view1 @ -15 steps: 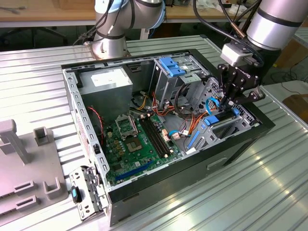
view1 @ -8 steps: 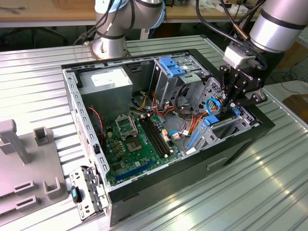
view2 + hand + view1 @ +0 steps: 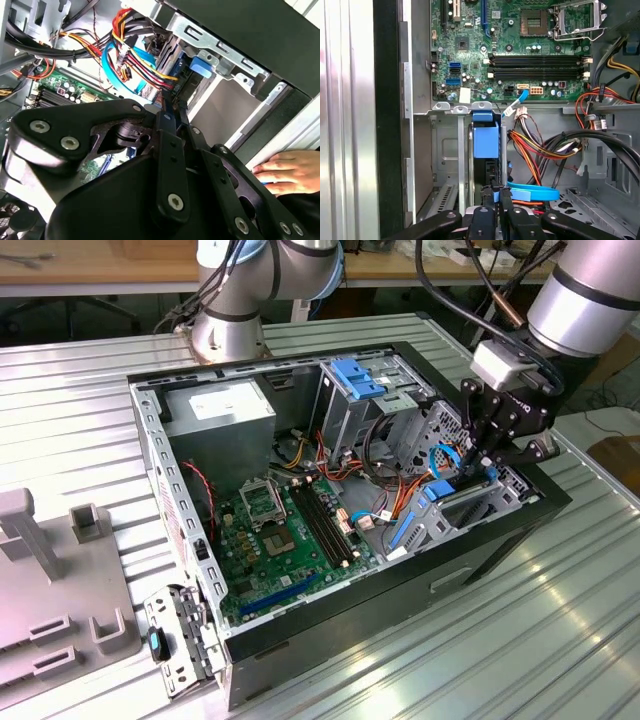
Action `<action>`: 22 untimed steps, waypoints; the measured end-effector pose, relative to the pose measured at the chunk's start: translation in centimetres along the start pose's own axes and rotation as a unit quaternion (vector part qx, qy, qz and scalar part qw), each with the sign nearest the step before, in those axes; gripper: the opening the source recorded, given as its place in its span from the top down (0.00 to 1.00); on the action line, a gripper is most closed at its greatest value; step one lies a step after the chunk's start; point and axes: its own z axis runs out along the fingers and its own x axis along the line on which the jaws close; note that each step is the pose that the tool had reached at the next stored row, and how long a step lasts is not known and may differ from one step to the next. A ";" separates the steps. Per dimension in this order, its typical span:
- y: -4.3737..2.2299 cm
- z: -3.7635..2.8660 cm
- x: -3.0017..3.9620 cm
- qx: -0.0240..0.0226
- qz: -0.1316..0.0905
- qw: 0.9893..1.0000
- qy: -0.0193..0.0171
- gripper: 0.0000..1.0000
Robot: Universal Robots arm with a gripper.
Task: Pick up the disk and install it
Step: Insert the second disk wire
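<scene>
Holding the disk edgewise, my hand pinches its near edge, so it slides down the bay at the case's three-o'clock side.

Ribbed metal desk, dull sheen. Matt black metal gripper. Disk: smooth blue plastic caddy. Computer case: bare grey metal. Green glossy motherboard.
</scene>
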 end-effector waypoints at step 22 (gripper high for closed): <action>-0.04 0.28 0.35 0.000 0.000 1.000 -0.015 0.84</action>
